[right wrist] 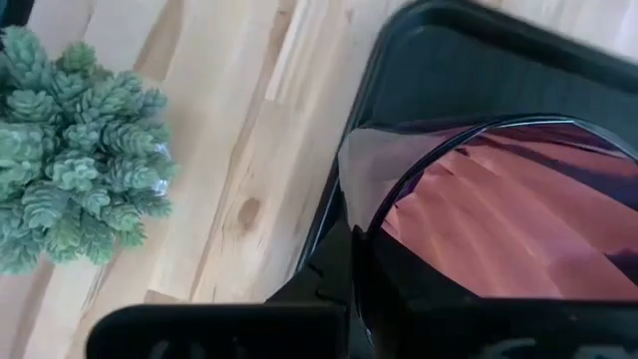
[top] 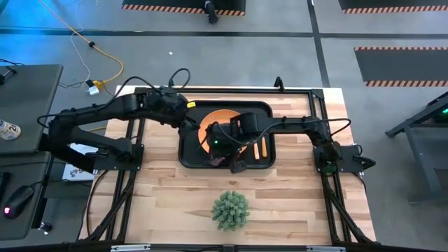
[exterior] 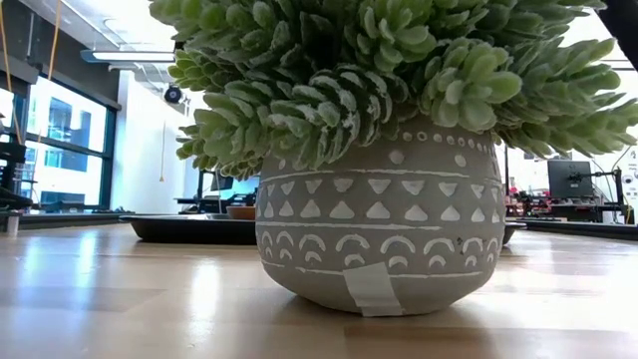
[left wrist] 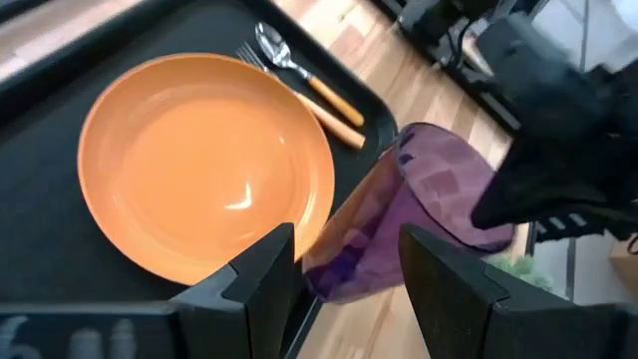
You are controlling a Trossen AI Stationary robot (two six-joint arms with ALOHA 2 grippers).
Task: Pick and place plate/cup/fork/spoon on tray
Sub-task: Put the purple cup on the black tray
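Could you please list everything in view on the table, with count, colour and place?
tray: one, black, middle of the table's far half.
plate: one, orange, lying flat on the tray.
fork: one, silver tines with an orange-tan handle, on the tray beside the plate.
spoon: one, silver bowl with an orange-tan handle, on the tray next to the fork.
cup: one, translucent purple, tilted above the tray's edge, held at the rim.
potted plant: one, green in a grey patterned pot, near edge of the table.
table: one, light wood.
left claw: one, dark, open, hovering over the tray near the cup.
right claw: one, dark, shut on the cup's rim.
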